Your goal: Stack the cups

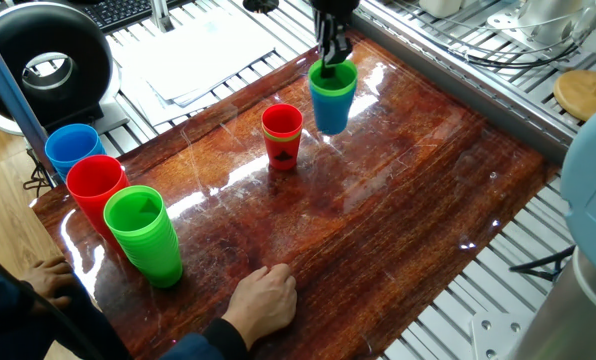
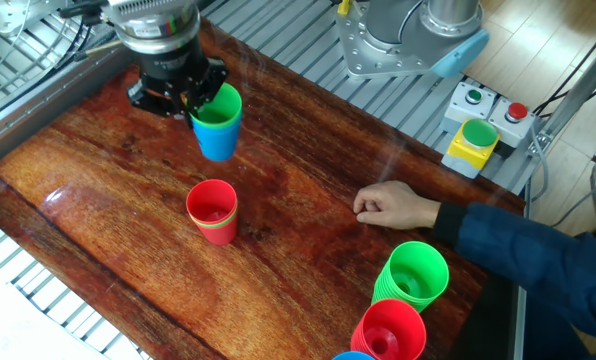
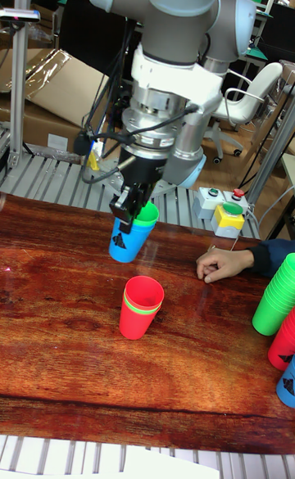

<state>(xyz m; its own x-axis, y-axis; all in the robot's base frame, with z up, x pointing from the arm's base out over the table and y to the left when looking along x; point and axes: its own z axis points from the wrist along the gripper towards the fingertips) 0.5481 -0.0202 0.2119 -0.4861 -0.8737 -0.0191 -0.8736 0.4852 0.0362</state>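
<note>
Two nested cups, a green one seated in a blue cup [image 1: 332,102] [image 2: 218,133] [image 3: 127,241], hang clear of the bench [image 1: 408,210] in my pincer [image 1: 330,62] [image 2: 190,95] [image 3: 133,209], which pinches their rim, one finger inside the green cup and one outside. The red stack [image 1: 282,135] [image 2: 213,211] [image 3: 140,306], with a green rim showing between its red cups in the tall view, stands near them on the wood, not touching.

As I judge it, the step in hand is carrying this pair over the red stack and seating it. To do it well I should keep the pair upright, centre the blue base squarely over the red mouth, and come down straight so the taper guides it in without tipping the stack. I should let go only once the pair rests inside. A person's hand [image 1: 261,301] [image 2: 392,206] [image 3: 224,264] lies on the bench, well apart from the stack, so my path should stay on this side.
</note>
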